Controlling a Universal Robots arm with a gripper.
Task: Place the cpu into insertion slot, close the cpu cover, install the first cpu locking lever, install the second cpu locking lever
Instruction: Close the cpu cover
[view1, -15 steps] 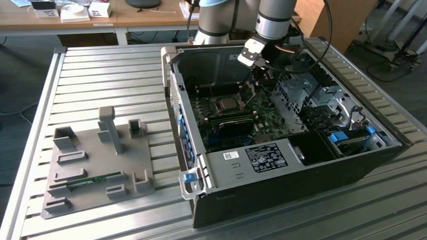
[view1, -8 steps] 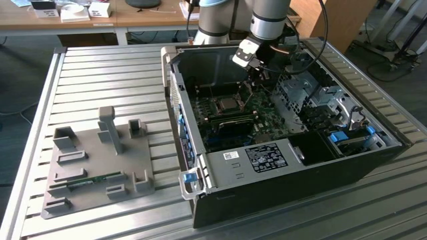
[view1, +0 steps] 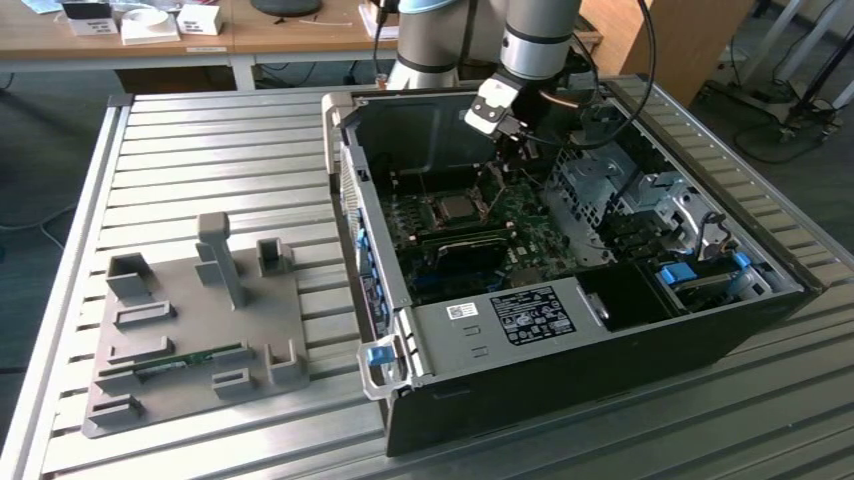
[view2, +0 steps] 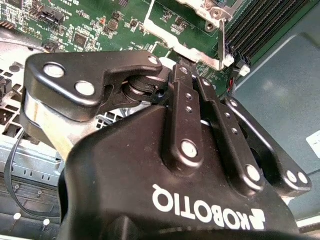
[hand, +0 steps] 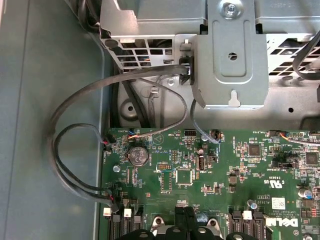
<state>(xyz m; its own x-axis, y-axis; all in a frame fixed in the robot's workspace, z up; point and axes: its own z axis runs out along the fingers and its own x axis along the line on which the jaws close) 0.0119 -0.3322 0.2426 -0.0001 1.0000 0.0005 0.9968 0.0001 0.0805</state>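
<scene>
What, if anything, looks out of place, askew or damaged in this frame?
Nothing stands out. The computer case lies open on the table, the green board looks intact, and the black cables beside it loop loosely but reach their plugs. The tool hangs over the board by the socket.

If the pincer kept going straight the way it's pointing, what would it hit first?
The pincer aims at the green circuit board just beside the metal rim of the insertion slot, so probably that board first. Depth is unclear; it could be the rim itself.
</scene>
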